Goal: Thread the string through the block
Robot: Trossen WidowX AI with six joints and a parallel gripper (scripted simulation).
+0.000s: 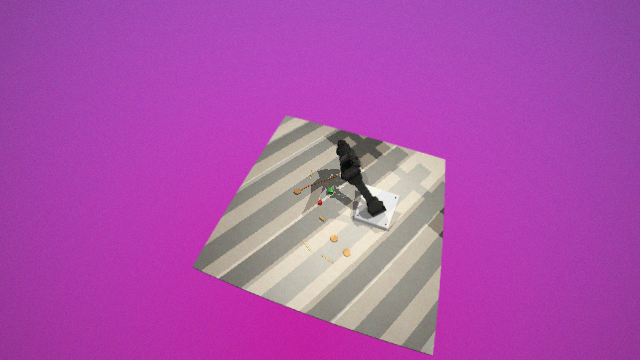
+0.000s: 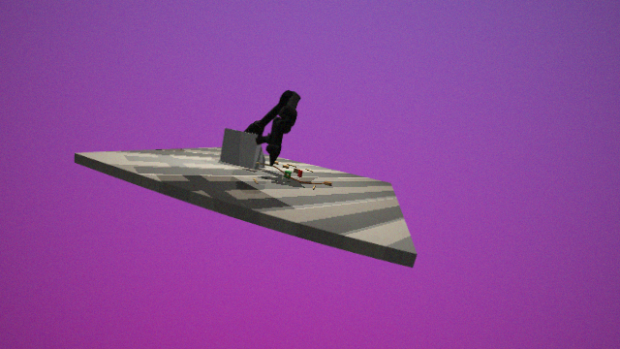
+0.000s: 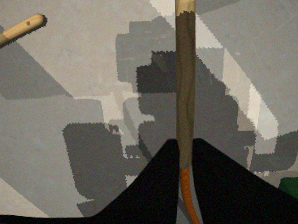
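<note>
My gripper (image 1: 341,176) (image 2: 272,164) (image 3: 184,148) is shut on the string's stick (image 3: 185,75), near the end where the string joins. The stick points up the wrist view, away from the fingers. It is raised above the table. The orange-brown string (image 1: 318,183) (image 2: 312,182) (image 3: 187,192) runs from the stick to the round wooden button (image 1: 297,191) (image 2: 328,183). A small brown piece, apparently the wooden block (image 1: 322,219), stands on the table apart from the gripper. Its hole is too small to make out, and nothing is seen in it.
A green object (image 1: 330,190) (image 2: 288,174) (image 3: 290,188) is close to the string. A red object (image 1: 320,202) (image 2: 299,173) is near it. Loose sticks (image 1: 311,174) (image 1: 307,246) (image 1: 327,258) (image 3: 22,29) and two more buttons (image 1: 334,238) (image 1: 346,252) lie about.
</note>
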